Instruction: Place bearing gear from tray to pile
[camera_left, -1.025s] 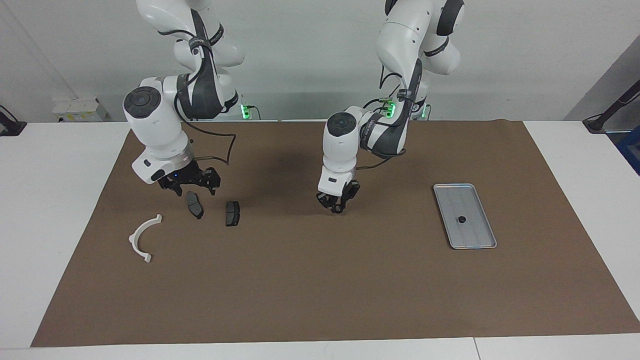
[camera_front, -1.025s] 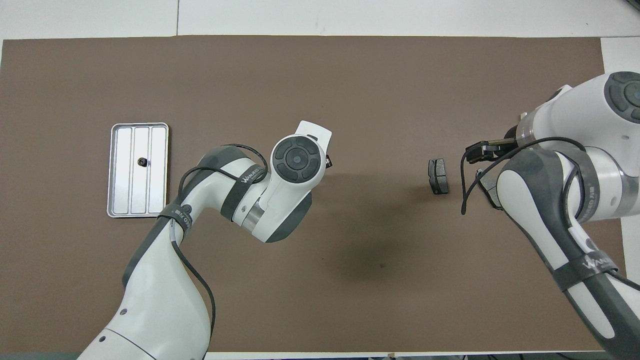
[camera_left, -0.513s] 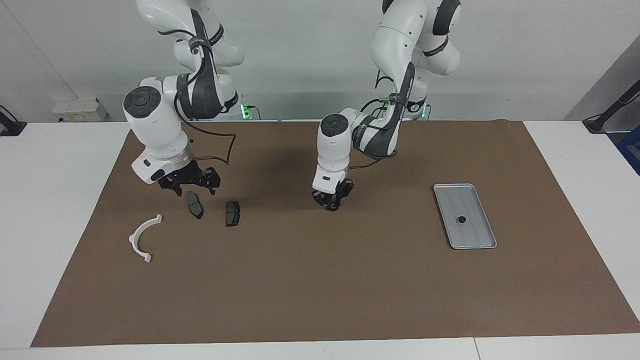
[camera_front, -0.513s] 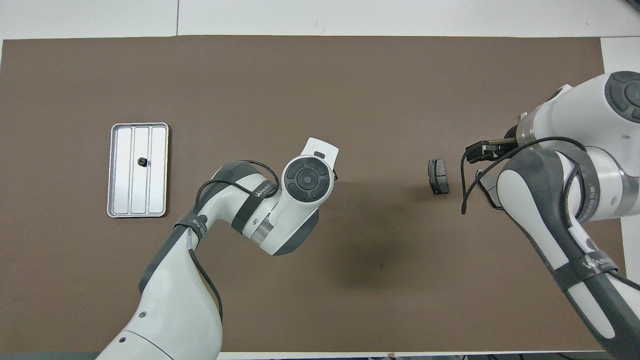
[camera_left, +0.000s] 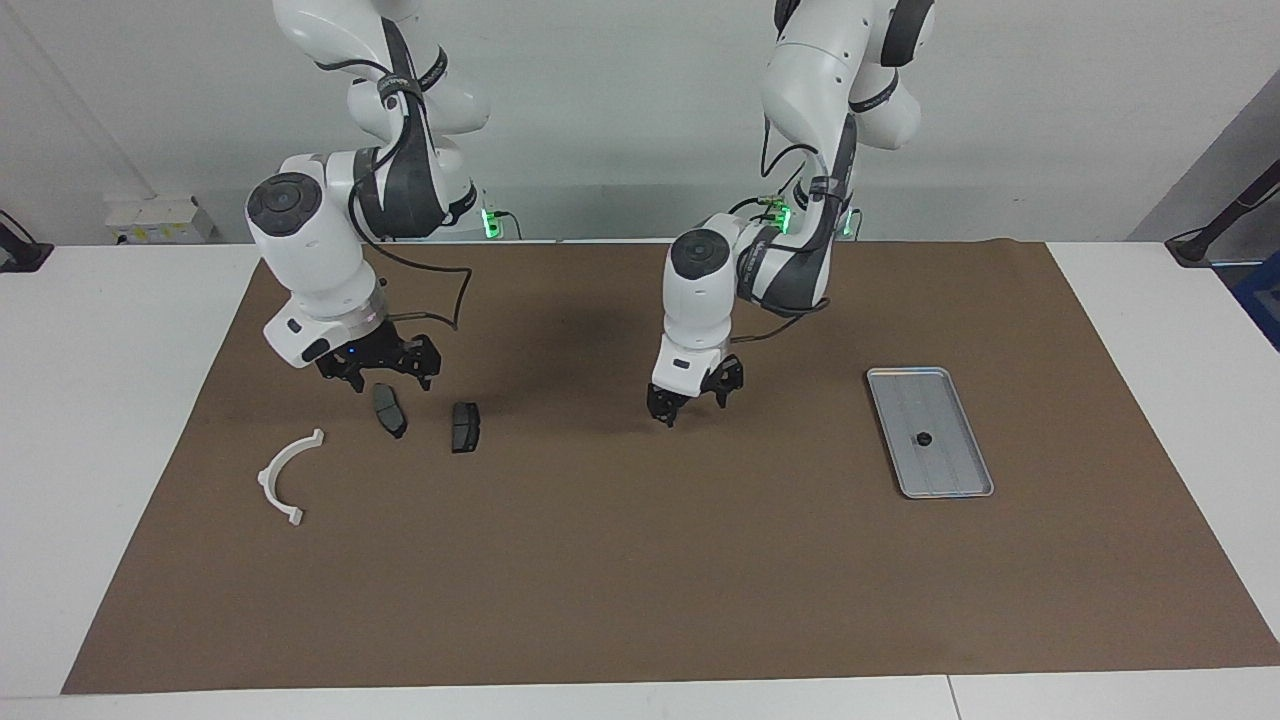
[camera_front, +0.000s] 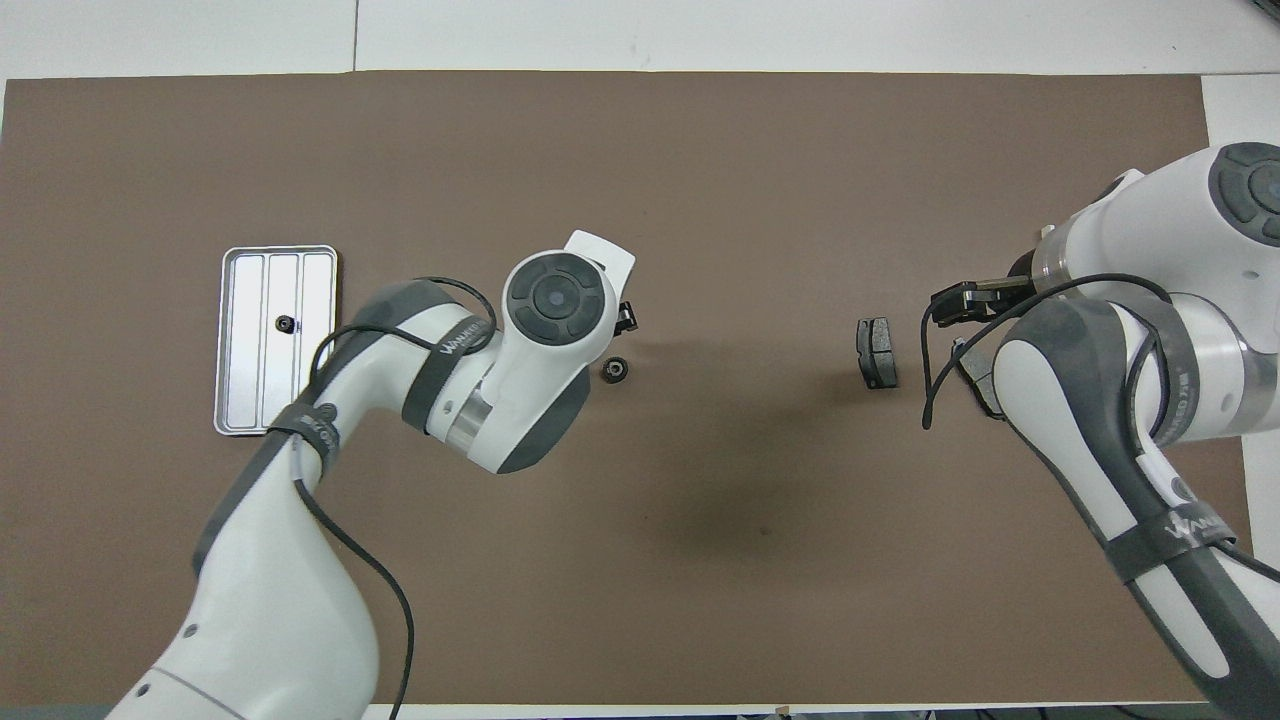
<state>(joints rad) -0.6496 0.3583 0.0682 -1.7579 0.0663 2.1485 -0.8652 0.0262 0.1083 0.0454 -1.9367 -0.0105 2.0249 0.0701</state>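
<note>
A bearing gear (camera_front: 614, 371) lay loose on the brown mat (camera_front: 700, 560) at the centre of the overhead frame, well short of the pile (camera_front: 877, 352) at mid-right. The left tool (camera_left: 692, 400) hung just above it, fingers spread, holding nothing. It was much the nearer. The right tool (camera_left: 385, 380), also spread, waited over the pile. 1 more small dark part (camera_front: 284, 322) sat in the tray (camera_front: 228, 400), mid-left.

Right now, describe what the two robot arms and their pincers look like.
Both arms have glossy white rounded shells with dark grey joint bands and round dark grey caps. Black cables loop outside each forearm, and the grey bands carry white lettering. The left pincer and right pincer are black two-finger units. Green lights glow near both bases.
</note>
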